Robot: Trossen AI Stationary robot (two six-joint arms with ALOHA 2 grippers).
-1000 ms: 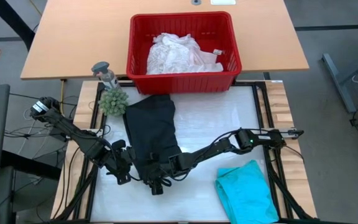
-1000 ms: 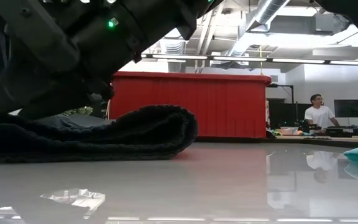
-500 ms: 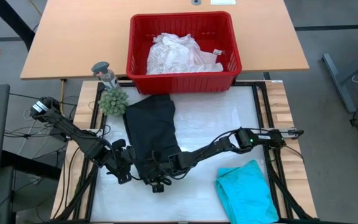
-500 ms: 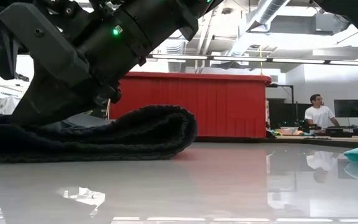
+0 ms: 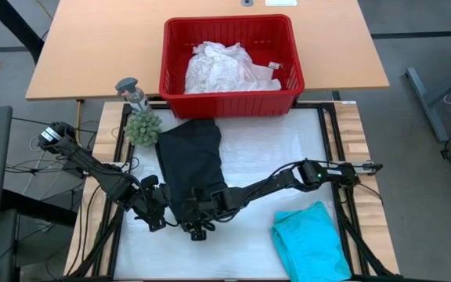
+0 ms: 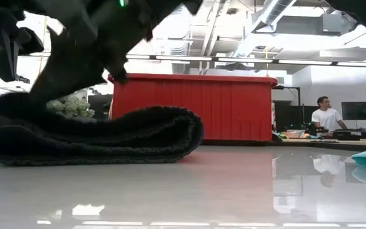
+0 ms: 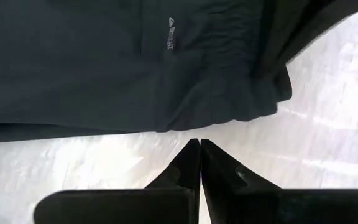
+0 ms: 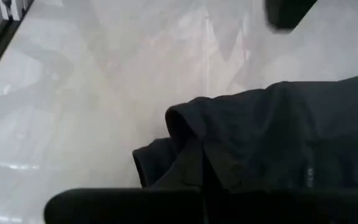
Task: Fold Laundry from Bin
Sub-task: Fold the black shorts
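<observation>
My right fingers point(image 5: 200, 229) clamp the black garment's point(image 5: 192, 160) near hem, left fingers point(image 5: 156, 221) closed empty beside it — teal piece point(image 5: 312, 241) folded, white laundry point(image 5: 221, 69) waiting in the bin point(image 5: 171, 78).

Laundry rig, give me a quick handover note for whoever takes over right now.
Right gripper: shut on the near edge of the black fabric garment, mid-table.
Left gripper: shut, empty, beside that same edge.
Teal cloth garment: lying at the table's near right corner.
Red slotted plastic bin: holds the white lacy top.
Done: black and teal garments out of the bin.
Left: finish the black garment, then the white one.
</observation>
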